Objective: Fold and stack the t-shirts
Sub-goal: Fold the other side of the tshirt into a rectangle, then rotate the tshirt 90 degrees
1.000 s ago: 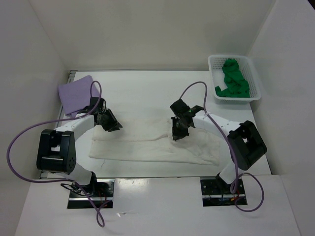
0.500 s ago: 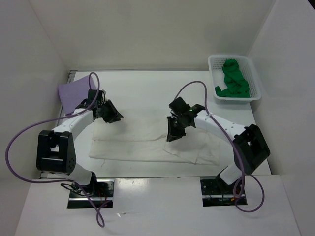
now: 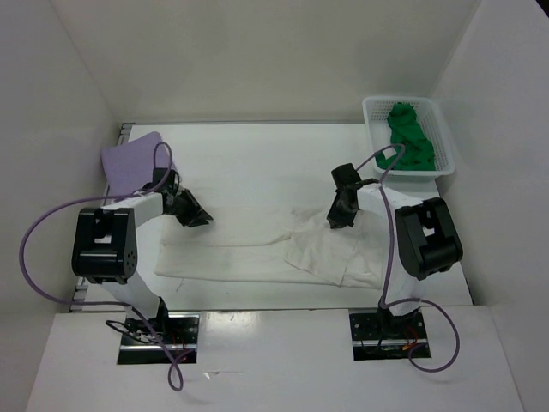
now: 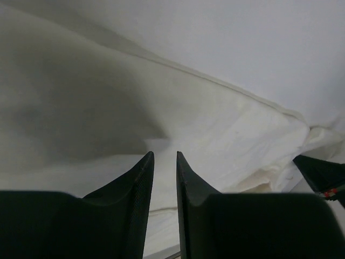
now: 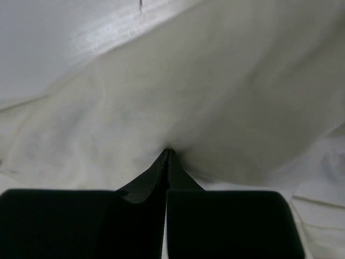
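Note:
The cream white t-shirt (image 3: 249, 257) lies spread across the middle of the table, rumpled on its right half. At that half's upper edge my right gripper (image 3: 336, 221) is shut on a pinch of cream cloth (image 5: 215, 81), which puckers around the closed tips (image 5: 167, 150). My left gripper (image 3: 199, 220) hovers at the shirt's upper left edge. Its fingers (image 4: 164, 154) stand a little apart with nothing between them, above the cream fabric (image 4: 226, 124). The lavender t-shirt (image 3: 130, 161) lies folded at the back left. In the basket sits the bright green t-shirt (image 3: 407, 137), crumpled.
A white mesh basket (image 3: 446, 148) stands at the back right corner. White walls close in the table on the left, back and right. Purple cables loop from both arms. The arm bases sit at the near edge.
My right gripper opened, moved right and back, and shut again on the cream t-shirt. The left gripper shifted only slightly.

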### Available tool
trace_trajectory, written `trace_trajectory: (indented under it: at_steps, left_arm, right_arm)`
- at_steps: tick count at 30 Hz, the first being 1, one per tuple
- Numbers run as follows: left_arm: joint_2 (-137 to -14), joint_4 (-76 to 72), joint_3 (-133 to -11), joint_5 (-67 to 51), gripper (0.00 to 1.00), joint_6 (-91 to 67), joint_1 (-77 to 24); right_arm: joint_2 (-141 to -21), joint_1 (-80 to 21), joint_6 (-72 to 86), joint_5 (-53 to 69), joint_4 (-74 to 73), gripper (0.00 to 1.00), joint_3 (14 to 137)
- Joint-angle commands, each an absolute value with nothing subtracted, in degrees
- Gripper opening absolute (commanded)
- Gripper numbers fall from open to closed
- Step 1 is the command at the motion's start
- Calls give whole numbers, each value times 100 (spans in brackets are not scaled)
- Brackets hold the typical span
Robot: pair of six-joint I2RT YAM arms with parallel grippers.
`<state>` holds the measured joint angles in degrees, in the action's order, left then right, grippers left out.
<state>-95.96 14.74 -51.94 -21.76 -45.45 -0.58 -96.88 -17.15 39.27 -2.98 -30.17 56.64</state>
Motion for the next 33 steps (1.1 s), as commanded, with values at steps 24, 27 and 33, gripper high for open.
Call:
trace_trajectory:
  at_steps: [24,27,33]
  left_arm:
    - [-7426,1546,-5290,-2673,34,-4994,55]
    - [-7427,1547,-5291,-2619,34,-4817,-79]
    - [-7103,1906,-4957,-2769,35,-4482,-193]
  right_arm:
    - [-9052,-2065,4658,-55,-2813,3,5186]
    - [-9455,-2285,4790,70,-2637,3,5115]
    - [-11270,-2347,4404,141,-2575,2,6764]
